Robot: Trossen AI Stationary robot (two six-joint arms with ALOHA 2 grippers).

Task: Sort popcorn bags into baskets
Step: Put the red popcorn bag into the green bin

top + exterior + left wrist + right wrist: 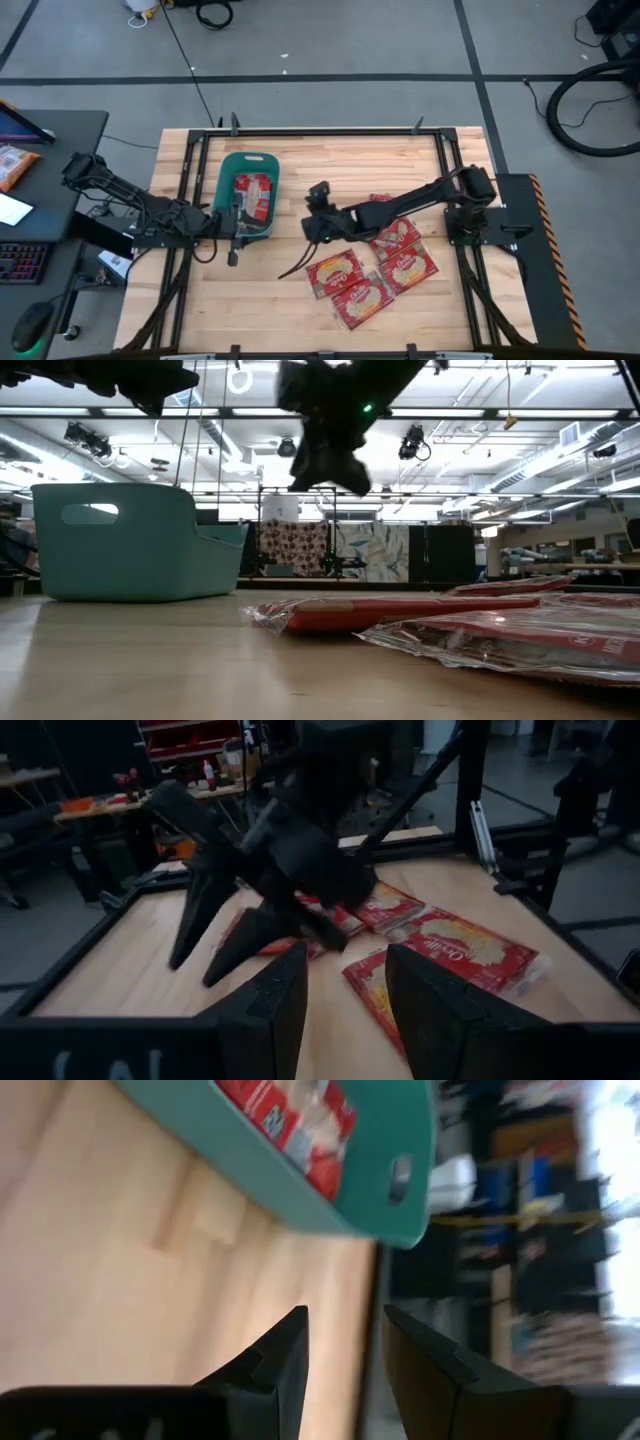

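Holding popcorn bags [254, 193]: teal basket [227, 178]; both arms' fingers part-open, empty.

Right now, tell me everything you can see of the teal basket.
The basket is a teal-green rectangular tub that looks like plastic, with rounded corners and a handle slot in its rim. It stands upright on the wooden table, on the left half toward the far edge. Red popcorn bags lie inside it. The left claw hangs well above the near end of its rim, clear of the basket. The right claw is off to its right, apart from it.
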